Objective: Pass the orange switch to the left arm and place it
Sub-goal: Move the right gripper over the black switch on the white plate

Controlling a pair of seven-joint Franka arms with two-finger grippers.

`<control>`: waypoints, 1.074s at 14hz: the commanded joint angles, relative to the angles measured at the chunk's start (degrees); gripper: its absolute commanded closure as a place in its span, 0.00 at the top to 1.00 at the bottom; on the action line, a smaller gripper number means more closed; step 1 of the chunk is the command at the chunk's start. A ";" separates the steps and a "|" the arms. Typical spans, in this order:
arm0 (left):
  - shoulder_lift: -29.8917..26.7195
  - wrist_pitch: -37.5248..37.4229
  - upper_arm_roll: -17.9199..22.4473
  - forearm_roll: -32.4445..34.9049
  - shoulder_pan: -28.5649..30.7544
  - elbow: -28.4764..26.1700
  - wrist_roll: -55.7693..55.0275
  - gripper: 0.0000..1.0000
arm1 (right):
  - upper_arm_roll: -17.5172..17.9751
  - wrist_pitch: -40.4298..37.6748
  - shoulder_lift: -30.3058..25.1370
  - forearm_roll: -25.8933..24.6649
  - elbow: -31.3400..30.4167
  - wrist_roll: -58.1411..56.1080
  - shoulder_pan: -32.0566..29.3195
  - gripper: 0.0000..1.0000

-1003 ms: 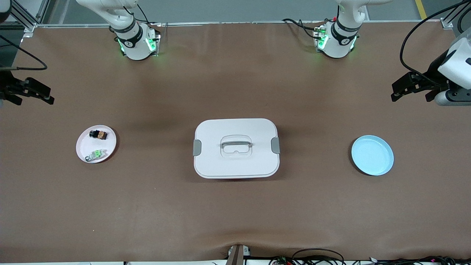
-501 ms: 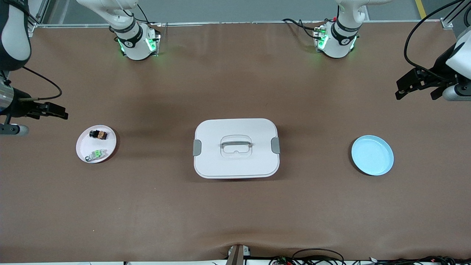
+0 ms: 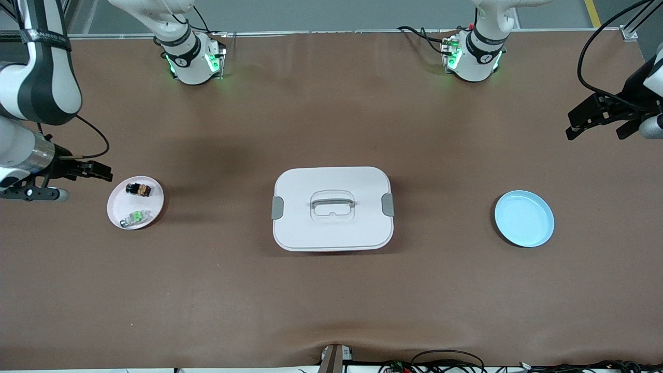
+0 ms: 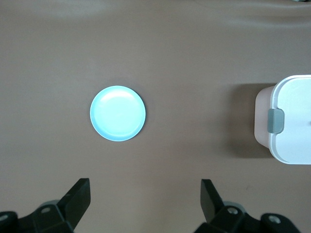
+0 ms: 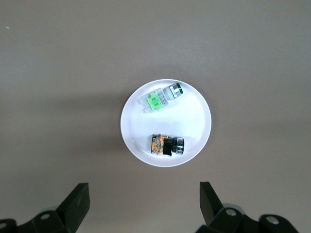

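The orange switch (image 3: 139, 189) (image 5: 166, 144) lies on a small white plate (image 3: 116, 204) (image 5: 194, 121) toward the right arm's end of the table. My right gripper (image 3: 102, 172) (image 5: 144, 194) hovers open and empty just off that plate's rim, apart from the switch. The white box (image 3: 332, 208) (image 4: 291, 121) with grey latches sits in the middle of the table. My left gripper (image 3: 595, 133) (image 4: 145, 194) hangs open and empty over the left arm's end of the table, apart from everything.
A clear-grey component with a green top (image 3: 134, 217) (image 5: 161, 98) shares the white plate with the switch. An empty light-blue plate (image 3: 524, 218) (image 4: 117, 113) lies between the box and the left arm's end. Cables run along the table's near edge.
My right arm has swung in from the table's end, bringing its gripper down beside the white plate. My left gripper has drifted slightly outward toward its end of the table.
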 commanded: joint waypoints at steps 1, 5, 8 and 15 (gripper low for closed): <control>0.35 -1.10 -0.65 1.15 -0.27 0.91 -0.14 1.00 | 0.59 7.59 -1.02 -0.53 -6.14 -0.46 -2.04 1.00; 0.09 -3.73 -0.74 1.15 -0.19 0.99 -0.05 1.00 | 0.59 21.76 0.38 -0.53 -14.51 -0.55 -3.53 1.00; -0.26 -4.87 -0.74 1.06 -0.18 1.17 0.03 1.00 | 0.59 22.56 3.01 -0.53 -14.86 -0.11 -3.89 1.00; -0.35 -6.46 -0.03 1.06 -0.01 1.26 -0.14 1.00 | 0.42 24.14 8.81 -0.62 -15.13 0.07 -4.68 1.00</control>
